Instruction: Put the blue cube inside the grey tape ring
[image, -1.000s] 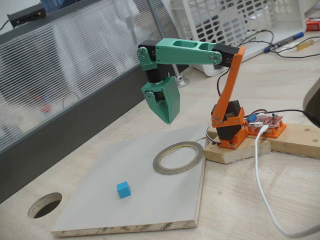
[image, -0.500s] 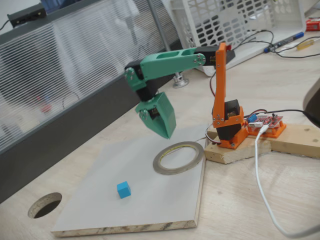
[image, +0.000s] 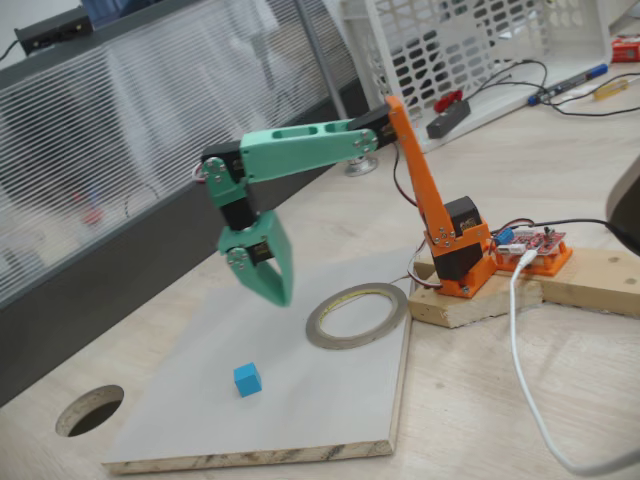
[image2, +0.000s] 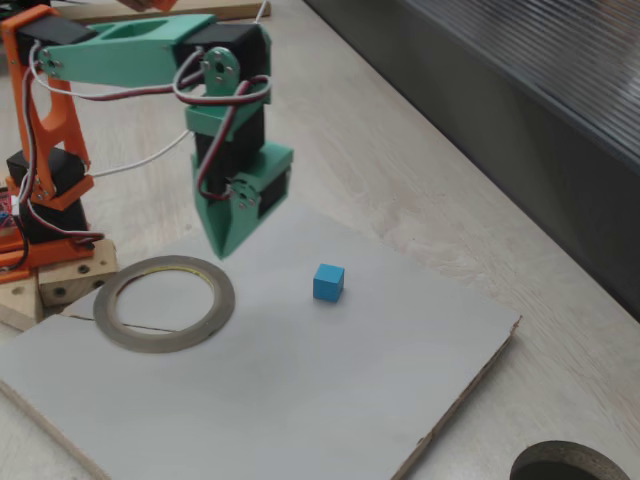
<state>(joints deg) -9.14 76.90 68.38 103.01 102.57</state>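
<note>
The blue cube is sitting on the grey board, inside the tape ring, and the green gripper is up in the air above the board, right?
Not quite. The blue cube is on the grey board, but outside the grey tape ring, apart from it, with bare board between them. Both fixed views show that. The gripper does hang in the air above the board.

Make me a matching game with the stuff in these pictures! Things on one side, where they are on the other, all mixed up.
Things:
1. blue cube
2. grey tape ring
3. end effector
4. round hole

Places:
A. cut into the table, off the board's corner
B. in the air above the board, touching nothing
C. lying flat on the board beside the arm's wooden base
D. sitting alone on the board, outside the ring

Pairs: 1-D, 2-C, 3-B, 4-A
</note>
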